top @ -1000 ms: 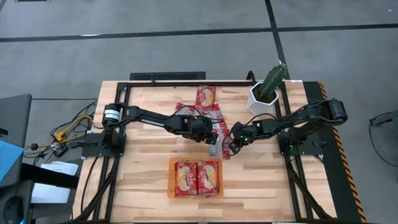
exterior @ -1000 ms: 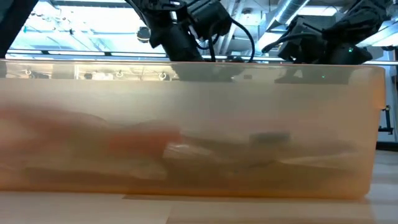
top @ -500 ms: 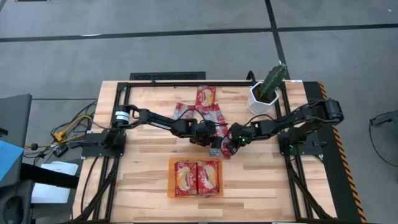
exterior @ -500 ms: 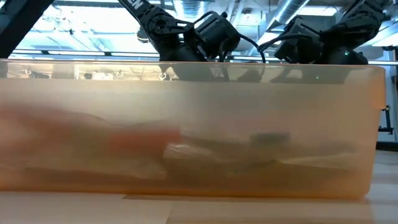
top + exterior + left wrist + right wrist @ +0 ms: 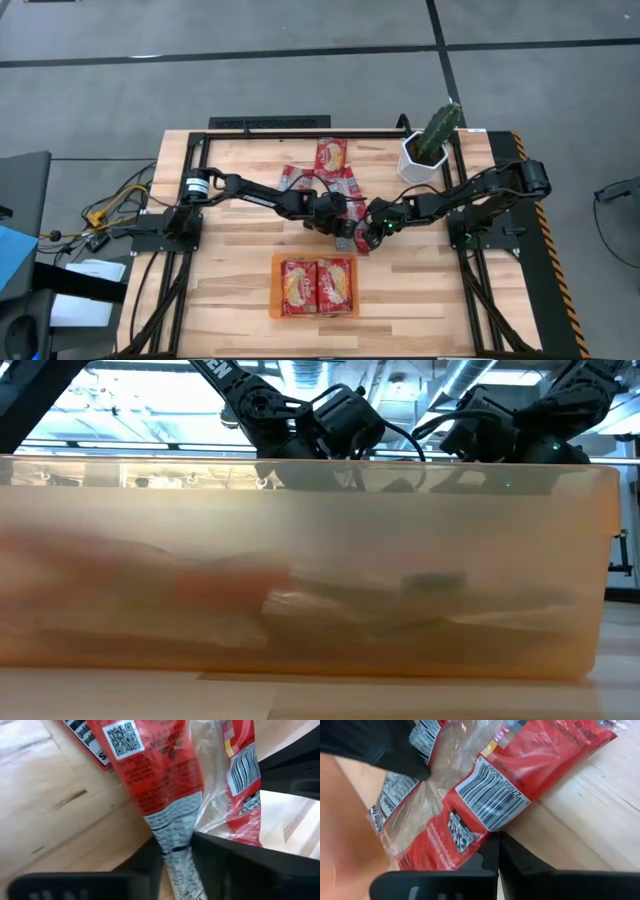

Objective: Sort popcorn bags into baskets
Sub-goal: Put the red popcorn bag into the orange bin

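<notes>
Both arms have come closer together over the loose pile since a second ago, and the left one has slid toward the middle.

Nearest to me sits the orange tray, low on the wooden table. It holds 2 popcorn bags, side by side, red with a yellow picture. In the low view the tray wall fills almost everything, and the bags show through it as blurry shapes.

Just past the tray, the left gripper and the right gripper meet at the near edge of the loose bags. The left fingers are pinched narrow on the silver end of a red bag. The right fingers look pressed shut at the edge of a bag with a barcode. I cannot count the loose bags well because they overlap; 1 lies alone at the far side.

Farther back on the right stands 1 white pot with a cactus. Around the table is grey floor with dark lines.
</notes>
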